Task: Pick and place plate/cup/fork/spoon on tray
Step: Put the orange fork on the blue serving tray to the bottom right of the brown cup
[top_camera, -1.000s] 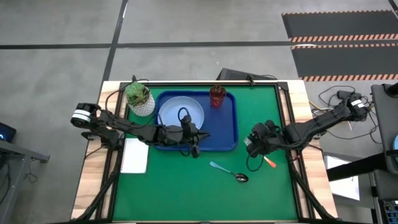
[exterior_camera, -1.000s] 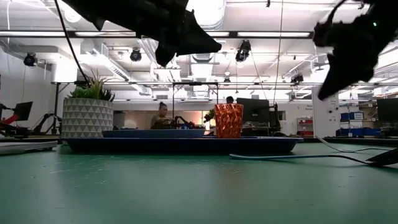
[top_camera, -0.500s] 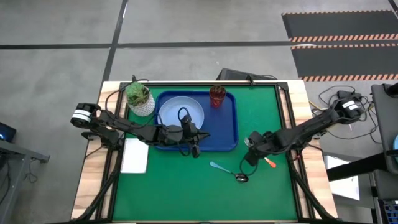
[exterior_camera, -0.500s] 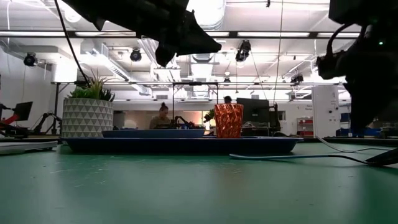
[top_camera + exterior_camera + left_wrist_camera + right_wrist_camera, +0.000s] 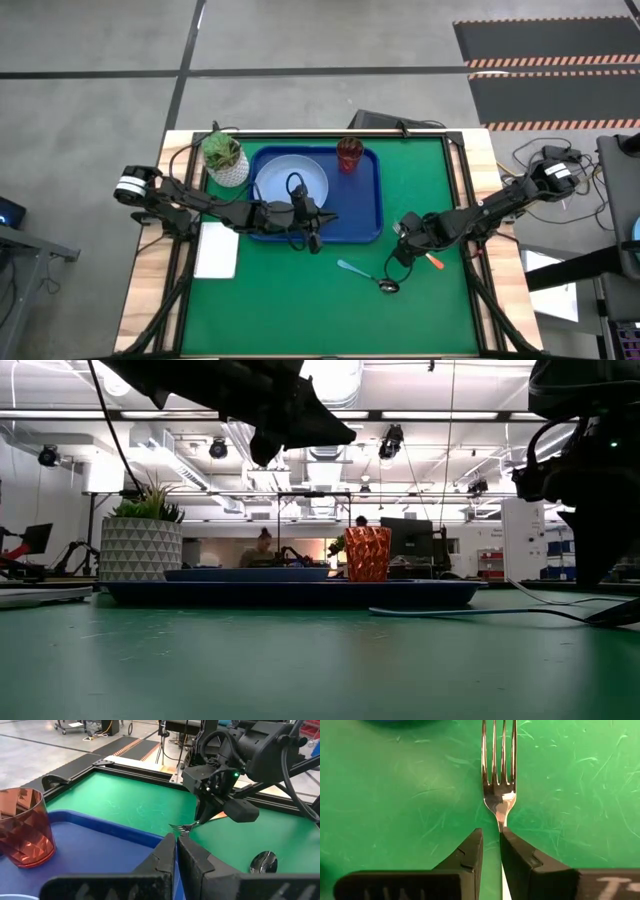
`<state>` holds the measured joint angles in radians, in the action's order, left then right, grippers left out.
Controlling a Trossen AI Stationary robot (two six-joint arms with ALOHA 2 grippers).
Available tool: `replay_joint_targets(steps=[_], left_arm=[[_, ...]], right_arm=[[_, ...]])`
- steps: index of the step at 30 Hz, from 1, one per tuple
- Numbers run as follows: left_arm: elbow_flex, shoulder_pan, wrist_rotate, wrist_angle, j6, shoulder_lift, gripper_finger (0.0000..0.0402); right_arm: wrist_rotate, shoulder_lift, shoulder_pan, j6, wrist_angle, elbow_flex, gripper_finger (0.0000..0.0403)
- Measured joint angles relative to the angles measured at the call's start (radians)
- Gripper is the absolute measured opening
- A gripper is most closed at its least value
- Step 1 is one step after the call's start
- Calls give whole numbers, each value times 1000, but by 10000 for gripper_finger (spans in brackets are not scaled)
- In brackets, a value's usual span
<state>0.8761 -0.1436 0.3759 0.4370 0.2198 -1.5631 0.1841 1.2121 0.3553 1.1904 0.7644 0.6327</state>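
Note:
The orange-handled fork (image 5: pixel 425 258) lies on the green mat, right of the dark-blue tray (image 5: pixel 366 218). My right gripper (image 5: pixel 403 251) is down over it, still part open; the tines (image 5: pixel 498 755) stick out ahead of the fingers. The teal-handled spoon (image 5: pixel 367 277) lies on the mat just nearer. The light-blue plate (image 5: pixel 291 180) and the reddish cup (image 5: pixel 350 155) stand on the tray. My left gripper (image 5: pixel 311 238) hangs shut and empty over the tray's near rim. My right gripper has the fork's thin metal neck (image 5: pixel 502 822), just behind the tines, between its two fingertips. The fingers come from above, pointing down, as the left wrist view (image 5: pixel 209 812) shows. The fork lies level and low over the mat; whether it rests on it I cannot tell.
A white pot with a green plant (image 5: pixel 225 158) stands at the tray's far left corner. A white flat thing (image 5: pixel 217 250) lies on the table's left edge. The spoon's bowl (image 5: pixel 263 861) lies close to my right gripper. Bare mat stretches along the near side.
My right gripper has come down and moved toward the table's near edge and a little left, onto the fork. The fork's orange handle lies where it was. My left arm has kept still.

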Motion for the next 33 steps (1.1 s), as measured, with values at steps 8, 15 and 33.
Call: replay_joint_targets(steps=[8, 15, 33], left_arm=[[0, 1, 0, 0, -1, 0, 0], [0, 15, 0, 0, 0, 0, 0], [1, 72, 3, 6, 0, 0, 0]], right_arm=[[34, 0, 0, 27, 16, -1, 83], [55, 2, 20, 24, -10, -3, 84], [40, 245, 48, 59, -44, 3, 102]])
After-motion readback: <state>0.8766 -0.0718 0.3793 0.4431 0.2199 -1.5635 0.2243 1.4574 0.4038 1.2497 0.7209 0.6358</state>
